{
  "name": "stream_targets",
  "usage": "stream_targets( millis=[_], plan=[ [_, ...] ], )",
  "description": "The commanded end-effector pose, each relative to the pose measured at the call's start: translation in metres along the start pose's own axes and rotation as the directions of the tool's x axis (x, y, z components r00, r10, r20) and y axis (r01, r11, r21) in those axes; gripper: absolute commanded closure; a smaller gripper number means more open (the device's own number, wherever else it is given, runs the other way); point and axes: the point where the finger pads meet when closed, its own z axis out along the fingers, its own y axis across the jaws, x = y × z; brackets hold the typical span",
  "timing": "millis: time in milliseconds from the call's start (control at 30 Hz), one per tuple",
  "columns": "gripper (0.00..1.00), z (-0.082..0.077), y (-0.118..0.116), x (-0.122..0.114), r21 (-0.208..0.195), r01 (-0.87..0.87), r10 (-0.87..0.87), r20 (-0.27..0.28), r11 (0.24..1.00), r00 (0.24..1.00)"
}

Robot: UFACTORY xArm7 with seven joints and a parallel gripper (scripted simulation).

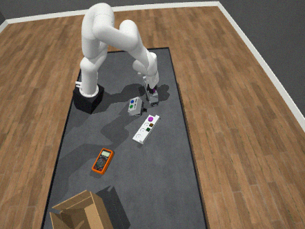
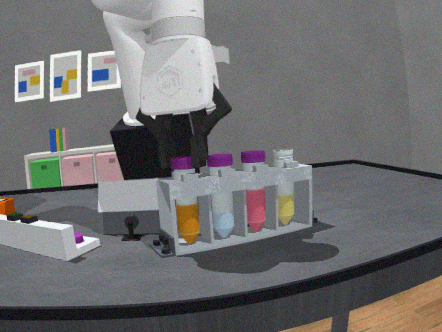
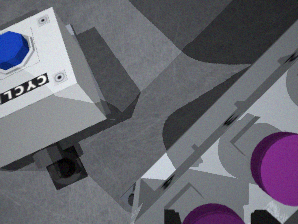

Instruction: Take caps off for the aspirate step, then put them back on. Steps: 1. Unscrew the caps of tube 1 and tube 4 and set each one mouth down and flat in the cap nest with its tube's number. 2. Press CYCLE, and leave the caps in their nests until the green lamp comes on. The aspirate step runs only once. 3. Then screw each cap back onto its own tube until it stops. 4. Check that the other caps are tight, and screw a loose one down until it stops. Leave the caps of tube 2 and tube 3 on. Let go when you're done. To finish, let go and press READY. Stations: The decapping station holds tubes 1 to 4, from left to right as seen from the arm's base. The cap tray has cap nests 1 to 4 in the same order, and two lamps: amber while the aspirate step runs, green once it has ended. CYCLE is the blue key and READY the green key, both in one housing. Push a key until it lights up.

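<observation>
The tube rack (image 2: 235, 187) sits on the dark surface (image 2: 360, 210) with four tubes in a row. The tube with orange liquid (image 2: 188, 220) at the end nearest the arm's jaws wears a purple cap (image 2: 181, 163), and the jaws (image 2: 192, 161) are down around that cap, one black finger (image 2: 199, 142) showing right beside it. The jaws are partway spread, and I can't tell whether they're pinching the cap or just touching it. The next two tubes in the rack, pale blue (image 2: 222, 220) and pink (image 2: 255, 207), have purple caps too. The yellow tube (image 2: 285, 202) at the far end of the rack is bare on top.

Just behind the rack is the grey key box (image 3: 47, 100) with its blue key (image 3: 12, 49). Further off from the rack lies the white cap tray (image 1: 146, 129), with one purple cap (image 1: 150, 118) sitting in its end nest. Well beyond that there's an orange meter (image 1: 103, 161) and a cardboard box (image 1: 81, 212).
</observation>
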Motion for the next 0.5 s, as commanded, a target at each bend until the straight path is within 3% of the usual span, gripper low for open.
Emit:
stream_targets(
  millis=[0,267,367,467],
  plan=[
    [0.54,-0.0012,0.0013,-0.001,0.003,0.008,-0.008,-0.02,1.0,1.0],
    [0.54,-0.0012,0.0013,-0.001,0.003,0.008,-0.008,-0.02,1.0,1.0],
    [0.54,-0.0013,0.0013,-0.001,0.008,-0.24,0.24,-0.019,0.971,0.971],
    [0.54,-0.0012,0.0013,-0.001,0.01,-0.355,0.355,-0.018,0.935,0.935]
  ],
)
